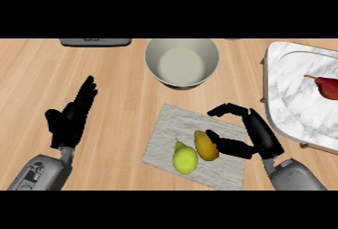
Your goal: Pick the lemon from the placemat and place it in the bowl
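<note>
While the right hand (254, 134) is hanging over the placemat (198, 145) w/ fingers curled wide, holding nothing, it's needing to settle on the lemon (206, 146), not the pear (185, 158) touching it at 7 o'clock. Lemon's lying mid-mat, just off the thumb at 9 o'clock. Bowl (181, 62) is sitting at 12, well apart. Left hand (69, 118) is resting open, far left.

Colours on the pale wood-grain table (119, 89)

Yellow-green round pear (185, 158) and orange-yellow oval lemon (206, 145) on a grey speckled cloth placemat (198, 129); cream round bowl (181, 62); white grey-veined marble tray (293, 103); dark red pear-shaped fruit (327, 87).
</note>
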{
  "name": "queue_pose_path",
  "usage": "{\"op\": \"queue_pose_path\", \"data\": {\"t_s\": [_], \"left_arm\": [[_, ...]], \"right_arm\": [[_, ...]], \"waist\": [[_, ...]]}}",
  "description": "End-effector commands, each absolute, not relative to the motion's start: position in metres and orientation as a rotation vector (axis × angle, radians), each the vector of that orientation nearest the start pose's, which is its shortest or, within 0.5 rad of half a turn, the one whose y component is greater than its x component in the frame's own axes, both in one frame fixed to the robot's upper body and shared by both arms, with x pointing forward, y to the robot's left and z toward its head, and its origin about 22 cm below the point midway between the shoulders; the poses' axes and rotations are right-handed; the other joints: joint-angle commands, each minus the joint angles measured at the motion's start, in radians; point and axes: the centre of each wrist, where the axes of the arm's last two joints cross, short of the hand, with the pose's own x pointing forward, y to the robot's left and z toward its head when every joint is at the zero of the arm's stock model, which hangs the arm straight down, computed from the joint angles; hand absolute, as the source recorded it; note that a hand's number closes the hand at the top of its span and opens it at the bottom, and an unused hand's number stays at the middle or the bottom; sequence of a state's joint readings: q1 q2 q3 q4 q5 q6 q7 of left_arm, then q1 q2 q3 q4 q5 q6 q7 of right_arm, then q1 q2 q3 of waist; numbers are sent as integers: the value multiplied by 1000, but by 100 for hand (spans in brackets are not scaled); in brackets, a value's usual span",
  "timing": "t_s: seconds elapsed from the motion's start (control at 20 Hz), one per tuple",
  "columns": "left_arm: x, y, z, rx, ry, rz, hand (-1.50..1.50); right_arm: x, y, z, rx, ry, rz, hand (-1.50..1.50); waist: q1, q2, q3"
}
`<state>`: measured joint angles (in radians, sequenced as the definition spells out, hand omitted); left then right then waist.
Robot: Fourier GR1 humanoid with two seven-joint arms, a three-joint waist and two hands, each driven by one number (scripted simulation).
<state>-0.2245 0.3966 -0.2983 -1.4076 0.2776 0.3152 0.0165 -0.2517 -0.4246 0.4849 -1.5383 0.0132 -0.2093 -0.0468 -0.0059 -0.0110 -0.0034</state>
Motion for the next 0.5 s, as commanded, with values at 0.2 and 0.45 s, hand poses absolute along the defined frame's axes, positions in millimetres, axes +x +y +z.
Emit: {"op": "queue_pose_path", "data": {"t_s": [0.2, 0.45], "left_arm": [[267, 213, 25, 74, -1585, -108, 0], [272, 227, 31, 84, -1581, -112, 0]], "right_arm": [[197, -159, 18, 85, -2018, 338, -150], [186, -167, 73, -115, -2082, 358, -150]], "waist": [[-4, 5, 4], [-1, 7, 3]]}}
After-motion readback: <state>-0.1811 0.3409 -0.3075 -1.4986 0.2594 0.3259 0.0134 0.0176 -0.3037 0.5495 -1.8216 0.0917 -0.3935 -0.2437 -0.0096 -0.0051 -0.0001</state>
